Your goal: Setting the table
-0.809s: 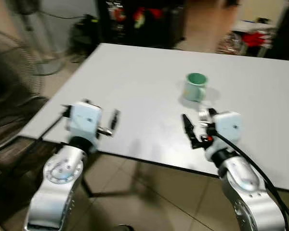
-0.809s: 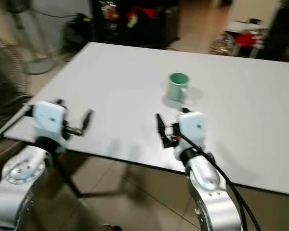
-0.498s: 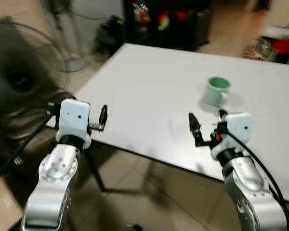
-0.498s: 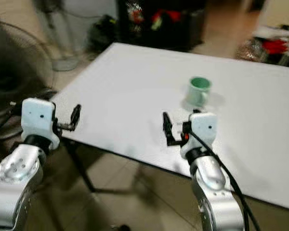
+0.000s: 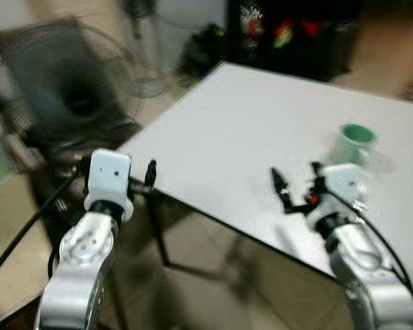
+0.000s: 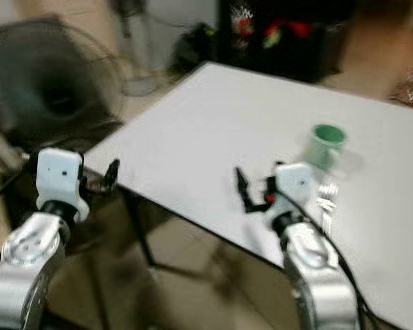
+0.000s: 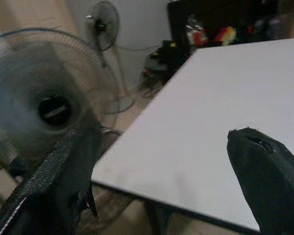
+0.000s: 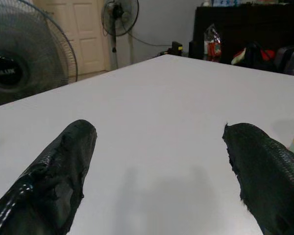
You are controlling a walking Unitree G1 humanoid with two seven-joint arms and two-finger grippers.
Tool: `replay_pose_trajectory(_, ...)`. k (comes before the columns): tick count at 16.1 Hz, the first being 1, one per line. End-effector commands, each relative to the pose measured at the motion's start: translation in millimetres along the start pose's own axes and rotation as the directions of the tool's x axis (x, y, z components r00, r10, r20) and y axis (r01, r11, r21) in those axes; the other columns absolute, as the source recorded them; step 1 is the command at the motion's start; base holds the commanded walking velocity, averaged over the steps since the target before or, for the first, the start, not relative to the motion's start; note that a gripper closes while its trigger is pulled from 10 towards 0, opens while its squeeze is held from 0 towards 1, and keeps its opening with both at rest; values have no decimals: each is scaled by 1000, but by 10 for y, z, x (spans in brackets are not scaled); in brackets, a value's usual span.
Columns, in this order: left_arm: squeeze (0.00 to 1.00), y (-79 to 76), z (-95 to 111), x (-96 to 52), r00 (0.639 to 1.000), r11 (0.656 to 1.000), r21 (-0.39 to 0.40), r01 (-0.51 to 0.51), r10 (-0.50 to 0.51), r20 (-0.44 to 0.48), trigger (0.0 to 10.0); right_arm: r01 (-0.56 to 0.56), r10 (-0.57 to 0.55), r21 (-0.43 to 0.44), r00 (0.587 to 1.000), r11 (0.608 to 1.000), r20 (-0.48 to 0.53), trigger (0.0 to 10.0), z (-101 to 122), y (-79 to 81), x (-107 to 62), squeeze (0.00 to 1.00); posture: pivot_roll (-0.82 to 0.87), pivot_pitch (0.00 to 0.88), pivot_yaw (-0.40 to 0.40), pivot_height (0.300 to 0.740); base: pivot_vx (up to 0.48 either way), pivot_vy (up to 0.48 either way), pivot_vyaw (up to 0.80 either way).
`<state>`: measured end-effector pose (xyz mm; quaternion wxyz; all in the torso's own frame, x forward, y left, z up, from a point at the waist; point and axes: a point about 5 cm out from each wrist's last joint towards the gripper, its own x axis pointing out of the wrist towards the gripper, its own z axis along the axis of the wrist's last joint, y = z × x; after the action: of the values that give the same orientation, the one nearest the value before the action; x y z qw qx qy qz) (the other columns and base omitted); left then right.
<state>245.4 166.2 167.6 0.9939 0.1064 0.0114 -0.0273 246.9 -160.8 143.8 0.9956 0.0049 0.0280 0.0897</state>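
Little of the table setting looks done: the white table [image 5: 248, 130] carries a single green mug [image 5: 354, 141], standing upright toward the robot's right side, well in from the near edge, and only some silver forks, no plates, can be made out around it. The right gripper [image 5: 299, 192] hovers over the near part of the tabletop, just short of the mug, with its two black fingers [image 8: 63, 171] spread wide apart and nothing between them. The left gripper [image 5: 141, 182] hangs off the table's near left corner, over the floor, its fingers [image 7: 264, 171] likewise apart and empty in the left wrist view. Judging by this, most of the job remains: further items would have to be fetched and laid out. Both head views are smeared, so the mug's handle and any print on it are hard to read, and its right part is cut off in the right wrist view. A standing fan [image 7: 54, 107] beside the table and dark clutter [image 5: 289, 34] beyond the far edge are blurred in the head views but clearer in the right wrist view.
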Motion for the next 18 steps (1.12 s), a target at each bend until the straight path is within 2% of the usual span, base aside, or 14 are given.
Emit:
replay_pose_trajectory(1, 0, 69, 10, -9, 1000, 1000, 11, -21, 21, -3, 10000, -28, 28, 21, 999, 999, 21, 10000, 49, 60, 45, 1000, -87, 7, 17, 740, 0, 0, 800)
replay_pose_trajectory(3, 0, 172, -8, -7, 1000, 998, 48, -29, 30, -4, 10000, -26, 26, 16, 999, 1000, 27, 10000, 63, 44, 70, 1000, -88, 7, 21, 740, 0, 0, 800)
replay_pose_trajectory(5, 0, 200, -6, 6, 1000, 999, 46, -17, 17, -6, 10000, -10, 10, 14, 1000, 1000, 27, 10000, 56, 18, 70, 1000, -93, 10, 30, 740, 0, 0, 800)
replay_pose_trajectory(8, 0, 183, 20, 35, 1000, 1000, 31, 6, -6, -4, 10000, 14, -15, 27, 1000, 1000, 23, 10000, 41, -3, 59, 1000, -101, 13, 45, 740, 0, 0, 800)
replay_pose_trajectory(12, 0, 154, 51, 76, 1000, 999, 24, 31, -31, 4, 10000, 31, -32, 35, 999, 999, 15, 10000, 23, -10, 53, 1000, -105, 13, 53, 740, 0, 300, 800)
replay_pose_trajectory(13, 0, 160, 63, 90, 999, 999, 25, 32, -32, 7, 10000, 38, -39, 66, 999, 997, 23, 10000, 34, 2, 59, 1000, -103, 11, 51, 740, 0, 319, 0)
replay_pose_trajectory(18, 0, 158, 62, 88, 1000, 999, 21, 30, -30, 6, 10000, 29, -30, 98, 1000, 995, 7, 10000, 35, 17, 100, 1000, -98, 6, 42, 740, 0, 316, 0)
